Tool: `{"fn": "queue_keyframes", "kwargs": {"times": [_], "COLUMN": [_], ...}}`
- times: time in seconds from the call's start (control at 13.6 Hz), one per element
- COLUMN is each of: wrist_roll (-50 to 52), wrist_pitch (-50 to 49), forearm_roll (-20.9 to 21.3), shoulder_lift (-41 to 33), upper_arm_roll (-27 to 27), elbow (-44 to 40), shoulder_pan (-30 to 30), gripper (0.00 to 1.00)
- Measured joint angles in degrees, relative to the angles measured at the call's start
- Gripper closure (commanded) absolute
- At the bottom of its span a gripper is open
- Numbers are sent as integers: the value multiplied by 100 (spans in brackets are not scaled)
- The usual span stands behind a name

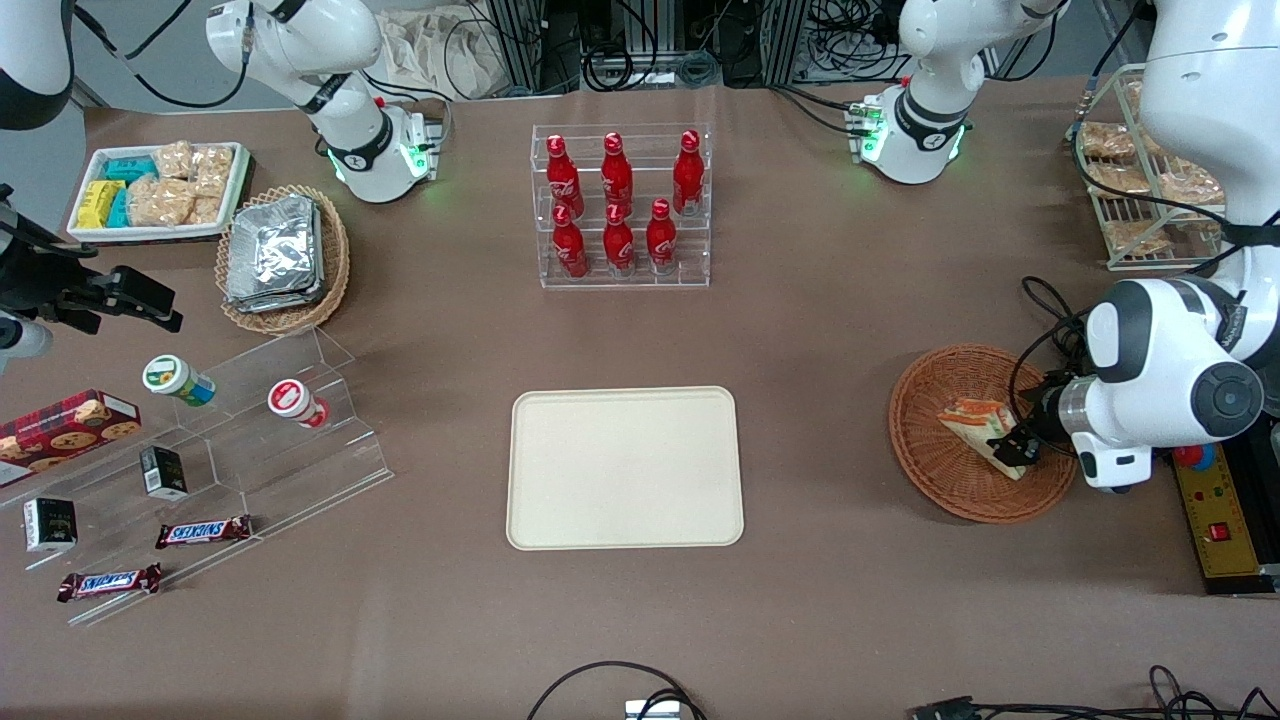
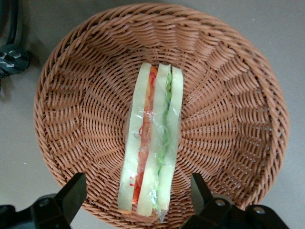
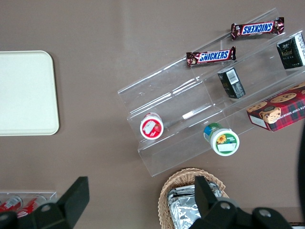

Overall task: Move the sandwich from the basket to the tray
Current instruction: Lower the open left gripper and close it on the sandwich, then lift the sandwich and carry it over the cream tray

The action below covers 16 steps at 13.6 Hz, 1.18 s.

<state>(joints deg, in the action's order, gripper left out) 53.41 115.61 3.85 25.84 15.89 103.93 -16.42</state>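
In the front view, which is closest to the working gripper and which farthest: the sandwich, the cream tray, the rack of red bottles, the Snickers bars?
From the gripper, open over the basket:
1. Sandwich, directly under it in the basket.
2. Tray, mid-table.
3. Bottle rack, farther from the camera than the tray.
4. Snickers bars, toward the parked arm's end.

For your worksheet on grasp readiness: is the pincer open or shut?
Open. The pincer hangs over the basket, its fingers spread to either side of the sandwich, touching neither.
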Motion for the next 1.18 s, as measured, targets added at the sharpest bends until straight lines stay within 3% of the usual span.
{"fn": "queue_keyframes", "kwargs": {"times": [0.44,0.59,0.81,1.18], "wrist_roll": [-1,-1,-2,-21], "wrist_pitch": [51,114,176,219], "forearm_roll": [1,1,1,1], "shoulder_lift": [117,169,266,309], "upper_arm_roll": [-6,-6,-8,-8], "elbow": [176,217,237,194], "shoulder_pan": [-20,-20,-24,-27], "gripper": [2,8,68,100]}}
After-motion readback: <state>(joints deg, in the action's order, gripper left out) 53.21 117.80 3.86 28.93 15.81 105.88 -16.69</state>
